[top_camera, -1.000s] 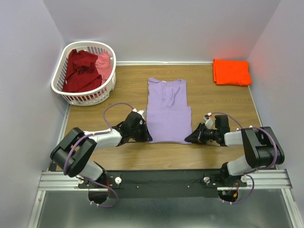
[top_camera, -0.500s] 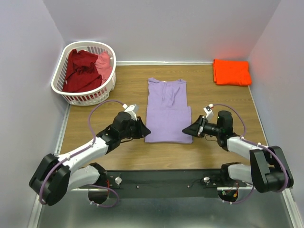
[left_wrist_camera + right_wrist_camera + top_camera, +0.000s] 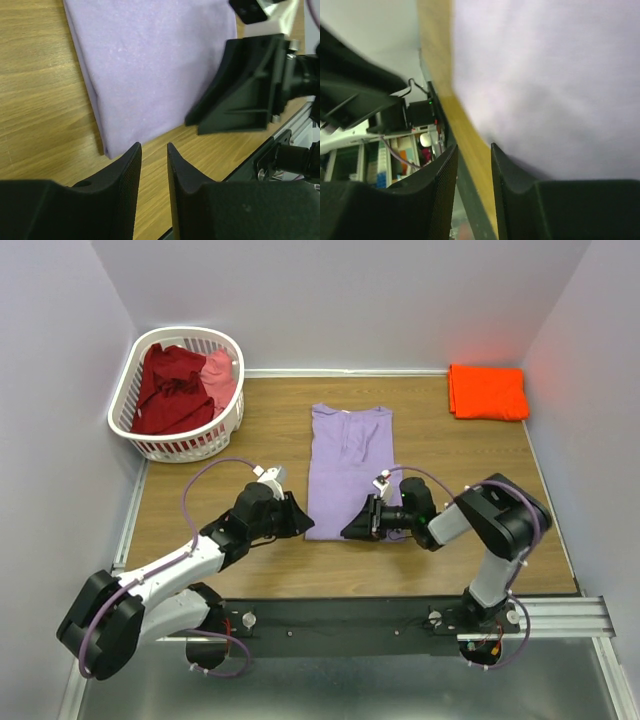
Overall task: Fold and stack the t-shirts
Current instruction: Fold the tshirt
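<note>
Layout of the counter (image 3: 470, 465), seen from above. You see the lavender t-shirt (image 3: 348, 465) lying flat in the middle of the counter, folded to a narrow oblong with its collar toward the far edge. The orange t-shirt (image 3: 487, 392) lies folded in the far right corner, well apart from it. A white laundry basket (image 3: 185, 447) stands in the far left corner; it holds the dark red t-shirt (image 3: 168, 390) with the pink t-shirt (image 3: 220, 375) beside it against the right wall of the basket. Nothing stands between the arms and the lavender t-shirt.

Your left arm reaches low and forward from the near left. The left end effector (image 3: 303, 523) points right at the near left corner of the lavender t-shirt, just beside the cloth. Its fingers (image 3: 127, 170) stand a narrow gap apart with bare wood between them and hold nothing.

Your right arm is bent back toward the centre. The right end effector (image 3: 352, 530) points left over the near edge of the lavender t-shirt, close to the left one but apart from it. Its fingers (image 3: 445, 175) are likewise narrowly parted and hold nothing.
</note>
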Controlling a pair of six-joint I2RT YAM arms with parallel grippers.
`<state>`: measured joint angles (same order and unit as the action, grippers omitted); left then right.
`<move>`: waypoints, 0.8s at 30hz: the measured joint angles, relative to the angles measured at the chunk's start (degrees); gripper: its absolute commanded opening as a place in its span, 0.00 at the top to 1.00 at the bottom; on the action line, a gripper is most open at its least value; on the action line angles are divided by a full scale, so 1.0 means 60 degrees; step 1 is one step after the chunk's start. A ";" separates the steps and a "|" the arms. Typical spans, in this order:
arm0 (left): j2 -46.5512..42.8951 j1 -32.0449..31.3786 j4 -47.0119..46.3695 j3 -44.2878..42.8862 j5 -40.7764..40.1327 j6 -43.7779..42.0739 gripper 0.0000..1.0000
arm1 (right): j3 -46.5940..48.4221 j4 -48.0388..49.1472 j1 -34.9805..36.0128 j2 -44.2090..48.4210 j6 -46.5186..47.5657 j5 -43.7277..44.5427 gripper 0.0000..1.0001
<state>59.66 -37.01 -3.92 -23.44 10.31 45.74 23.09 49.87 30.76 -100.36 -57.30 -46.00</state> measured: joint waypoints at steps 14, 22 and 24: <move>0.0004 -0.0095 -0.0226 0.0080 -0.0084 0.0138 0.65 | -0.0528 0.1698 -0.0481 -0.0539 -0.0827 -0.0146 0.67; 0.2080 -0.0153 -0.0885 -0.0612 0.0069 0.0098 0.78 | -0.1752 0.1042 -0.2594 0.1137 -0.0288 -0.0335 0.67; 0.2546 -0.0186 -0.1027 -0.0761 0.0146 0.0095 0.80 | -0.2058 0.0809 -0.2983 0.1133 -0.0153 -0.0390 0.68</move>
<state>74.94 -38.13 -10.09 -28.01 11.18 46.30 10.74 54.72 12.86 -93.56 -58.22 -48.34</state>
